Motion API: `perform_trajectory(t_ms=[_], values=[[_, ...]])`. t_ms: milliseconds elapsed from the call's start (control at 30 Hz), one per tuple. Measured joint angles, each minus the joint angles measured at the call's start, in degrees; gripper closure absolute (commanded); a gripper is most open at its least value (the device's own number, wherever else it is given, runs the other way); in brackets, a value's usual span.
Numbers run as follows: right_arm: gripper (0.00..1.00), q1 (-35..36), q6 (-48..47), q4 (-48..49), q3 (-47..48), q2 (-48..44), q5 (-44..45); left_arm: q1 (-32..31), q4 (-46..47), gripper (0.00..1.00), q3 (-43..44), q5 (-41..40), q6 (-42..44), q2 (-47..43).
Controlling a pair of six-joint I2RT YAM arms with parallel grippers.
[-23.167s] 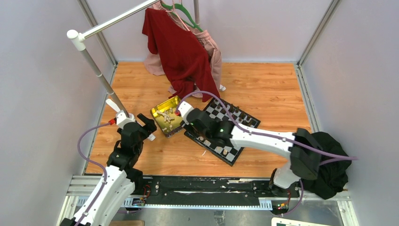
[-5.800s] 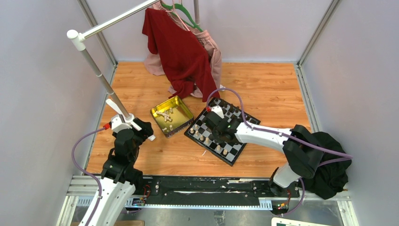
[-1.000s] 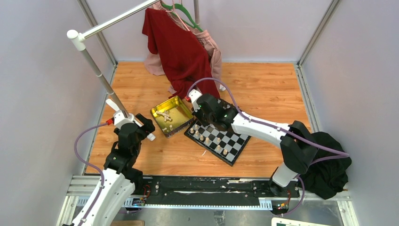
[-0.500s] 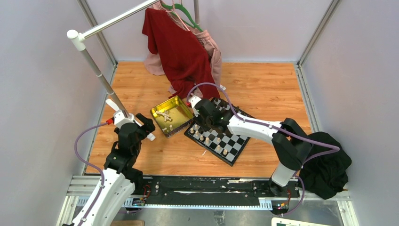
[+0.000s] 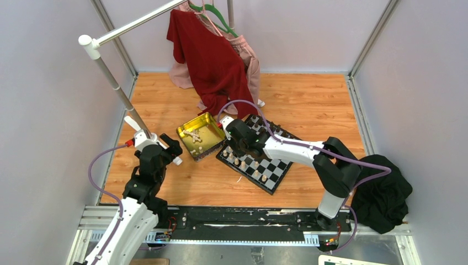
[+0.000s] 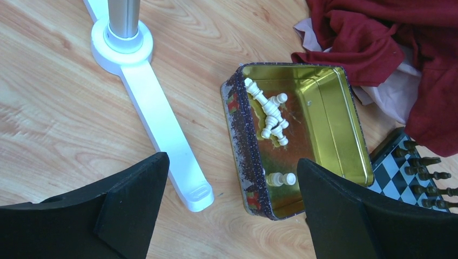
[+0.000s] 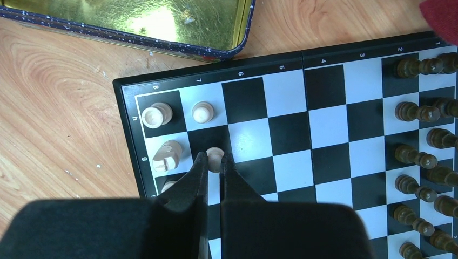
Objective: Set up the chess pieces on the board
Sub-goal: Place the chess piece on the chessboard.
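The black-and-white board (image 5: 274, 165) lies right of centre on the wooden table. My right gripper (image 7: 213, 159) hangs over its left corner, shut on a small tan pawn (image 7: 216, 155) whose round head shows between the fingertips, above the second row in from the edge. Several tan chess pieces (image 7: 157, 114) stand on nearby squares, and several dark chess pieces (image 7: 416, 112) line the far side. More cream pieces (image 6: 269, 114) lie in the gold tin (image 6: 329, 124). My left gripper (image 6: 232, 167) is open, left of the tin, over the clothes rack's white foot, holding nothing.
The white foot of the clothes rack (image 6: 156, 124) lies left of the tin, its pole (image 5: 113, 77) rising over the table. Red and pink garments (image 5: 212, 55) hang behind, touching the board's far corner. A black cloth (image 5: 386, 193) is heaped at the right.
My right gripper has shifted only slightly toward the board's left corner, still shut on the pawn. The left arm has not moved.
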Motion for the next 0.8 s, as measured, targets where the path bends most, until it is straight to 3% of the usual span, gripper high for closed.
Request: perform_trajectory(t_ms=[600, 800], values=[[1.0, 0.0, 0.85, 1.53, -0.33, 1.95, -0.81, 0.0, 0.39, 0.06, -0.24, 0.17, -0.02, 0.02], [0.92, 0.0, 1.05, 2.29, -0.33, 2.54, -1.03, 0.0, 0.52, 0.06, -0.63, 0.17, -0.02, 0.0]])
